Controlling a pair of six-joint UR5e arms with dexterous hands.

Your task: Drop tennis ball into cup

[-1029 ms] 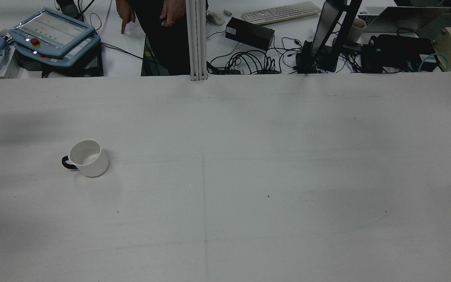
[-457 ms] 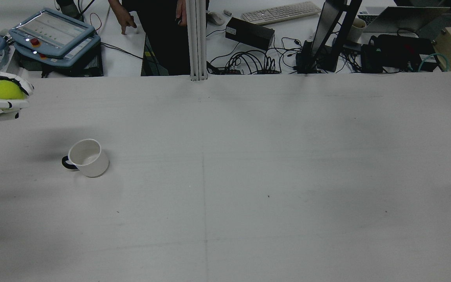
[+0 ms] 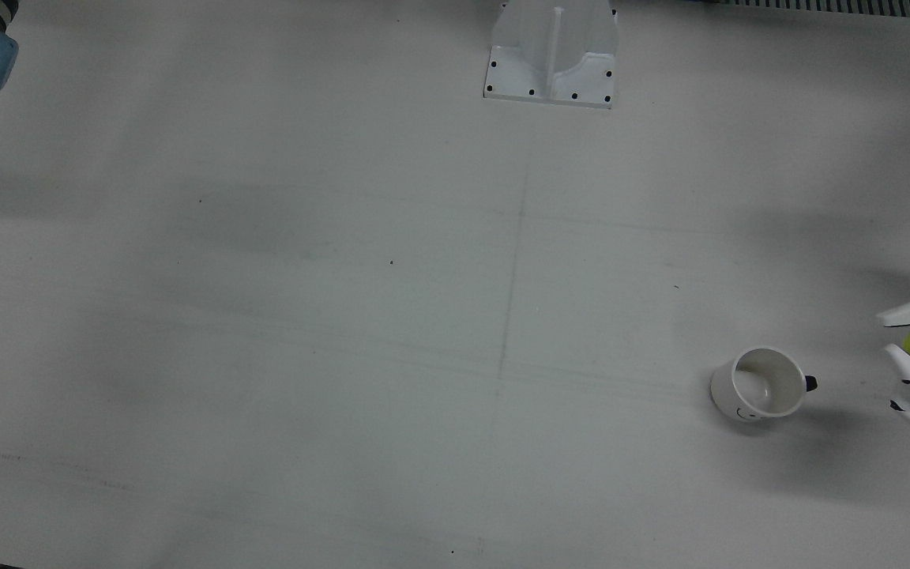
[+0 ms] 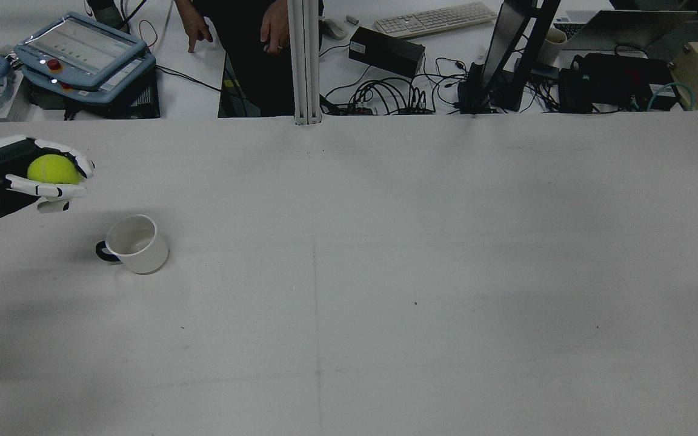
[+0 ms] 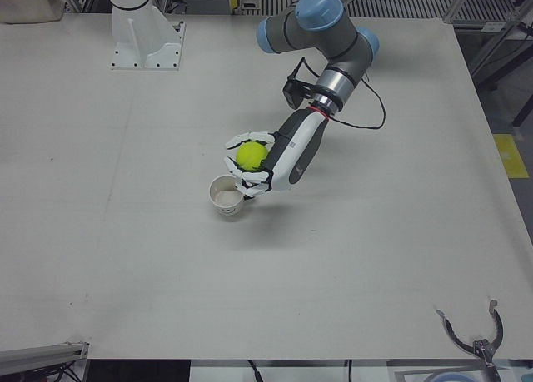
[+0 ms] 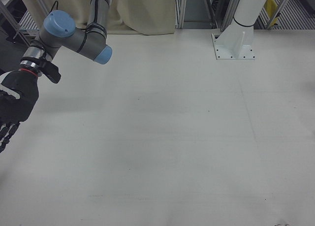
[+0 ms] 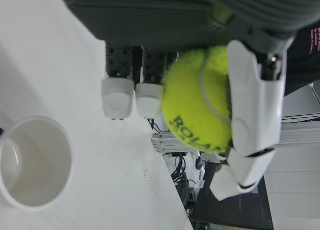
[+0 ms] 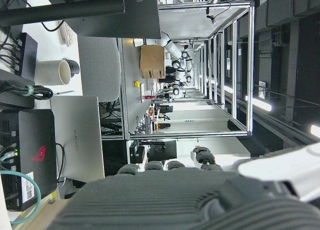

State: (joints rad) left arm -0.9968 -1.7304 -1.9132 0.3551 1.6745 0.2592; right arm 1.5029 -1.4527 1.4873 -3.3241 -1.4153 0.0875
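The left hand, its white fingers curled around the fuzzy yellow-green tennis ball, hovers beside the round white ceramic cup, which stands upright and empty on the pale grey counter. The right hand hangs off at the counter's other edge; its fingers are spread and hold nothing.

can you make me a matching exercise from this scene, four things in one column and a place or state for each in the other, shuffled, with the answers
Things:
1. tennis ball
2. cup
3. left hand
4. right hand

Places or states:
A. standing upright and empty on the table
B. off at the table's edge, fingers apart, holding nothing
C. yellow-green, gripped between white fingers
D. raised beside the cup, closed around the ball

Pairs: 1-C, 2-A, 3-D, 4-B
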